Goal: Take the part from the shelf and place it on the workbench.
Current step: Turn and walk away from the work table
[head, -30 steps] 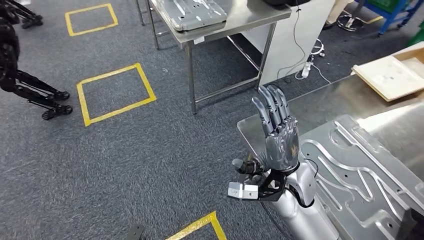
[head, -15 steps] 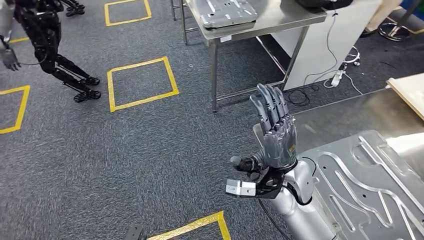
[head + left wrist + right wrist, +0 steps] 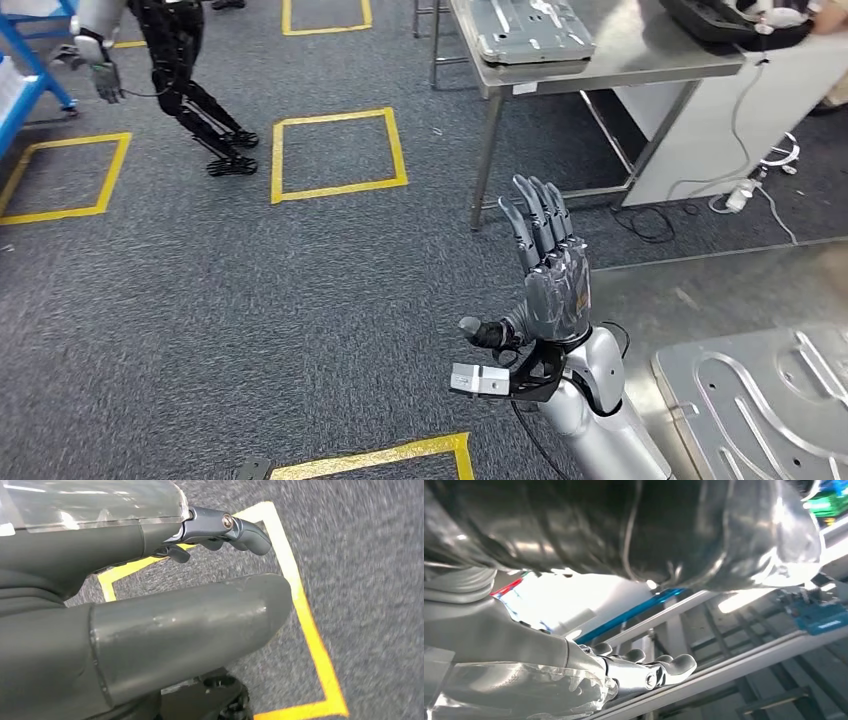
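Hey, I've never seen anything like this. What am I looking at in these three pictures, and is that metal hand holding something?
This is a humanoid robot with cameras on its body. The wide picture is from its head, looking down. There, its right robot hand is raised with the fingers straight and holds nothing. At lower right is a flat metal part with curved grooves. Further off are a steel table, yellow tape squares on the carpet, and another robot. The other two pictures come from cameras at the wrists. The shiny thing above the right robot hand's fingers is its own wrapped thumb.
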Controlling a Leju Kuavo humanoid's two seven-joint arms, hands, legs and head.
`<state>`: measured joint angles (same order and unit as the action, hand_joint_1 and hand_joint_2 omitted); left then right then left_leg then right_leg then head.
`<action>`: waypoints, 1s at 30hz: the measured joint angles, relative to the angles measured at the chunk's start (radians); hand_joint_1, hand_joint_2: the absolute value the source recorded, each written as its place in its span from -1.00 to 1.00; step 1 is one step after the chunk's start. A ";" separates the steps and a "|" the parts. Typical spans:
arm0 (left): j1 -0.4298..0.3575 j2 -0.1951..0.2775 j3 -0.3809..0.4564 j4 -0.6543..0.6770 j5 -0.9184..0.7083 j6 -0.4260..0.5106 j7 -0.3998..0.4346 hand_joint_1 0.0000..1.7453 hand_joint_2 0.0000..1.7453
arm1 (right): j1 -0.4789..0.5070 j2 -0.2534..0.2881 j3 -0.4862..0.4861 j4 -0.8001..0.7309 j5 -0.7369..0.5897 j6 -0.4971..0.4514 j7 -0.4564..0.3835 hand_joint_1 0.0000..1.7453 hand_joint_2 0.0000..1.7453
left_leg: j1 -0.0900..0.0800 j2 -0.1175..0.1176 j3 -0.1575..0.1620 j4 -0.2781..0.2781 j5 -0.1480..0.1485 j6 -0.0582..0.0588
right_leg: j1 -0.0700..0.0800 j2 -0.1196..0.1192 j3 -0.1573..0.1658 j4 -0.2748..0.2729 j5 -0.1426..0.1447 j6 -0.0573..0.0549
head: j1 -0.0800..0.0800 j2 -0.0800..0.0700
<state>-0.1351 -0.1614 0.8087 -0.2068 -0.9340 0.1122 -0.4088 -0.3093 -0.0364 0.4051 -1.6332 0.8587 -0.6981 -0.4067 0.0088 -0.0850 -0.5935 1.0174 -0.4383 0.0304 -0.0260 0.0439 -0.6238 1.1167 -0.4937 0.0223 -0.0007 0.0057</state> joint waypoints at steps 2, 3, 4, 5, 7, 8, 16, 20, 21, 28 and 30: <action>-0.002 0.001 0.005 0.000 0.003 0.009 0.003 -1.00 -1.00 | -0.004 0.001 0.000 0.003 0.000 0.000 -0.001 -1.00 -1.00 | 0.000 -0.021 -0.011 0.010 -0.002 -0.013 | -0.003 0.030 0.027 -0.066 0.017 -0.002 | 0.000 0.000; -0.003 0.002 0.007 0.000 0.005 0.012 0.004 -1.00 -1.00 | -0.007 0.002 0.000 0.005 0.000 0.001 -0.001 -1.00 -1.00 | 0.001 -0.030 -0.016 0.011 -0.001 -0.019 | 0.000 0.027 0.028 -0.068 0.015 -0.006 | 0.000 0.000; -0.001 0.004 0.010 0.000 0.008 0.013 0.004 -1.00 -1.00 | -0.012 0.005 0.000 0.007 0.000 0.002 -0.001 -1.00 -1.00 | 0.004 -0.040 -0.020 0.009 0.001 -0.026 | 0.001 0.017 0.028 -0.069 0.016 -0.012 | 0.000 0.000; 0.001 0.005 0.012 0.000 0.010 0.013 0.003 -1.00 -1.00 | -0.017 0.008 0.001 0.009 0.000 0.003 -0.001 -1.00 -1.00 | 0.004 -0.035 -0.022 0.013 -0.001 -0.031 | 0.001 0.007 0.031 -0.072 0.018 -0.019 | -0.001 0.000; 0.002 0.007 0.014 0.000 0.013 0.009 0.000 -1.00 -1.00 | -0.027 0.015 0.003 0.013 -0.001 0.005 -0.002 -1.00 -1.00 | 0.003 0.008 -0.045 0.063 -0.031 -0.039 | 0.001 -0.018 0.037 -0.080 0.020 -0.033 | -0.001 0.000; 0.002 0.007 0.015 0.000 0.014 0.007 -0.001 -1.00 -1.00 | -0.029 0.017 0.004 0.015 -0.002 0.005 -0.002 -1.00 -1.00 | 0.002 0.040 -0.070 0.117 -0.060 -0.041 | 0.004 -0.032 0.039 -0.081 0.020 -0.038 | -0.002 0.000; 0.021 0.005 0.025 0.000 0.023 0.004 0.010 -1.00 -1.00 | -0.041 0.017 0.007 0.029 -0.013 0.005 -0.002 -1.00 -1.00 | -0.010 0.131 -0.025 0.056 -0.019 -0.017 | 0.022 -0.126 0.048 -0.081 0.010 -0.041 | -0.002 0.000; 0.026 0.006 0.028 0.000 0.021 0.003 0.020 -1.00 -1.00 | -0.046 0.015 0.008 0.029 -0.014 0.003 -0.002 -1.00 -1.00 | -0.018 0.127 -0.003 0.001 -0.007 -0.001 | 0.024 -0.154 0.055 -0.084 0.004 -0.022 | -0.002 0.000; 0.028 0.006 0.029 0.000 0.020 0.003 0.022 -1.00 -1.00 | -0.047 0.015 0.008 0.029 -0.014 0.002 -0.002 -1.00 -1.00 | -0.015 0.117 -0.001 -0.005 -0.003 0.004 | 0.023 -0.141 0.054 -0.078 -0.003 -0.016 | -0.002 0.000; 0.017 0.006 0.034 0.000 0.016 0.000 0.022 -1.00 -1.00 | -0.040 0.000 0.008 0.031 -0.015 0.000 -0.002 -1.00 -1.00 | -0.008 0.042 0.002 -0.012 0.006 0.018 | 0.016 -0.046 -0.075 0.183 -0.105 -0.004 | -0.001 0.000; 0.015 0.006 0.035 0.000 0.015 -0.001 0.021 -1.00 -1.00 | -0.041 -0.003 0.008 0.032 -0.015 0.000 -0.002 -1.00 -1.00 | -0.006 0.017 0.001 -0.005 0.003 0.013 | 0.011 -0.030 -0.026 0.064 -0.029 -0.006 | -0.001 0.000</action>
<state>-0.1197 -0.1555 0.8434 -0.2068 -0.9189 0.1109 -0.3876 -0.3500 -0.0391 0.4127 -1.6014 0.8441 -0.6985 -0.4082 0.0024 -0.0679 -0.5924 1.0128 -0.4357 0.0433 -0.0146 0.0138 -0.6498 1.1809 -0.5222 0.0165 -0.0014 0.0057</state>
